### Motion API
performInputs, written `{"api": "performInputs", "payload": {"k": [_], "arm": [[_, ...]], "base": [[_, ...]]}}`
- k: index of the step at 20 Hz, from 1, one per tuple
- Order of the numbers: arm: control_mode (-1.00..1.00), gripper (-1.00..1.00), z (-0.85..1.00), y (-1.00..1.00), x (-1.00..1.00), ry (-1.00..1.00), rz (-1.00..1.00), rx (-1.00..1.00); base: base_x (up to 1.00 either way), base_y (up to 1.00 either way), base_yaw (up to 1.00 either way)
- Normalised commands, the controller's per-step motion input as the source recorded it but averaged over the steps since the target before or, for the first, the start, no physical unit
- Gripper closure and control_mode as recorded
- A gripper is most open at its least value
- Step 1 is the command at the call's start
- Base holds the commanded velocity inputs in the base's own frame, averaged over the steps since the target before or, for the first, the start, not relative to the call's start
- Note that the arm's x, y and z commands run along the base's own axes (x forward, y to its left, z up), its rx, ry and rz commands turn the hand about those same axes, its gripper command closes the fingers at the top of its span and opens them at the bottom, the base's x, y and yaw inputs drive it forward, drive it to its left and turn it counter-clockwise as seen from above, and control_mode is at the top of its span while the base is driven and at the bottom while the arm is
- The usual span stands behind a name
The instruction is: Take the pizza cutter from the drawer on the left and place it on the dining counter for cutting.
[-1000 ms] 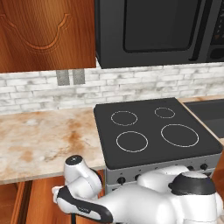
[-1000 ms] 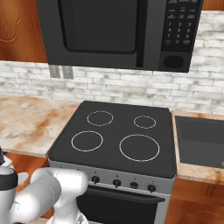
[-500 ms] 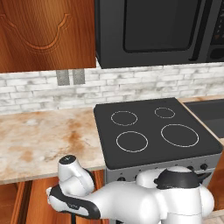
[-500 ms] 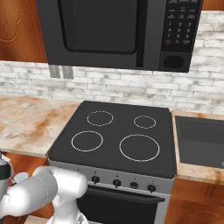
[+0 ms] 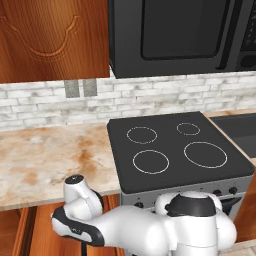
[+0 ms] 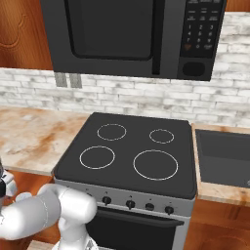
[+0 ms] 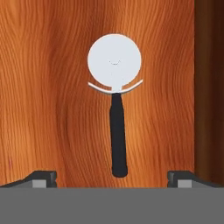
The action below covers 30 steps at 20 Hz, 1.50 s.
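A black cooktop [image 5: 175,150] with four ring burners serves as landmark. Above it hangs a dark microwave [image 6: 132,36]; behind it runs a whitish brick backsplash [image 5: 45,102]. Marble worktop [image 5: 45,160] lies to its left, beneath a reddish wood wall cabinet [image 5: 50,37].

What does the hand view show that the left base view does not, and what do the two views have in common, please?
The hand view shows the pizza cutter lying flat on the drawer floor, wheel away from the open gripper, handle pointing toward it.

The left base view shows the black cooktop, marble worktop, microwave and the arm reaching down left.

Both show reddish-brown wood.
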Motion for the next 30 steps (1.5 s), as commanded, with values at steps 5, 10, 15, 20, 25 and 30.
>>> {"api": "performInputs", "payload": {"k": [5, 10, 15, 20, 25, 30], "arm": [[-1.00, -1.00, -0.28, 0.00, 0.03, 0.00, 0.01, 0.00], [-1.00, -1.00, -0.29, 0.00, 0.00, 0.00, 0.00, 0.00], [-1.00, -1.00, -0.26, 0.00, 0.00, 0.00, 0.00, 0.00], [-1.00, -1.00, -0.22, 0.00, 0.02, 0.00, 0.00, 0.00], [-1.00, -1.00, -0.20, 0.00, 0.01, 0.00, 0.00, 0.00], [-1.00, -1.00, -0.19, 0.00, 0.00, 0.00, 0.00, 0.00]], "base": [[0.00, 0.00, 0.00], [0.00, 0.00, 0.00], [0.00, 0.00, 0.00], [0.00, 0.00, 0.00], [0.00, 0.00, 0.00], [0.00, 0.00, 0.00]]}}
